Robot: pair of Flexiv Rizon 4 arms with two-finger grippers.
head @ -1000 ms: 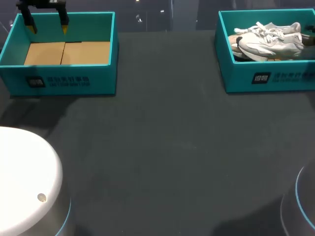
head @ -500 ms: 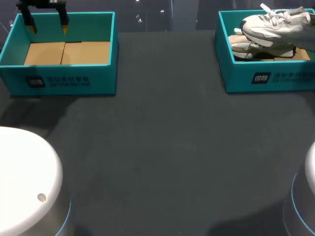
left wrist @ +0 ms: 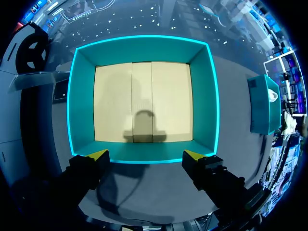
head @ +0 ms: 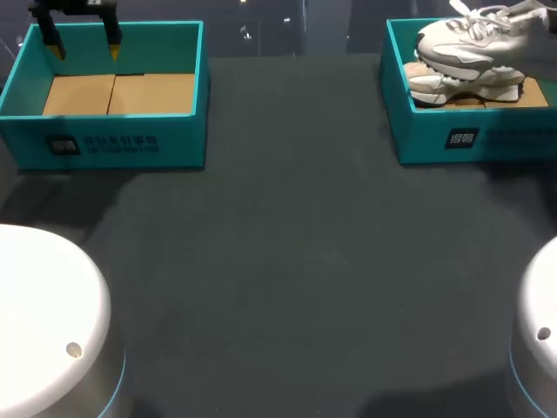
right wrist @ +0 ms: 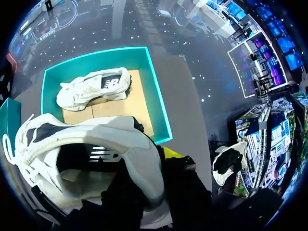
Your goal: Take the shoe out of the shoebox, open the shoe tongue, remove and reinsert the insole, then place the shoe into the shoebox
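A white shoe hangs above the right teal shoebox, toe pointing left. My right gripper is shut on its heel collar, with one yellow fingertip showing outside the heel. Its laces dangle loose. A second white shoe lies on the cardboard floor of that box, also seen as the shoe below the held one. My left gripper hovers open over the back edge of the left teal box, its fingers wide apart and holding nothing.
The left box holds only its cardboard floor. The dark table stretches between the two boxes. White rounded arm housings sit at the near left and near right.
The right gripper has lifted the upper shoe up out of the shoebox, uncovering the second shoe beneath it. The left arm has not moved.
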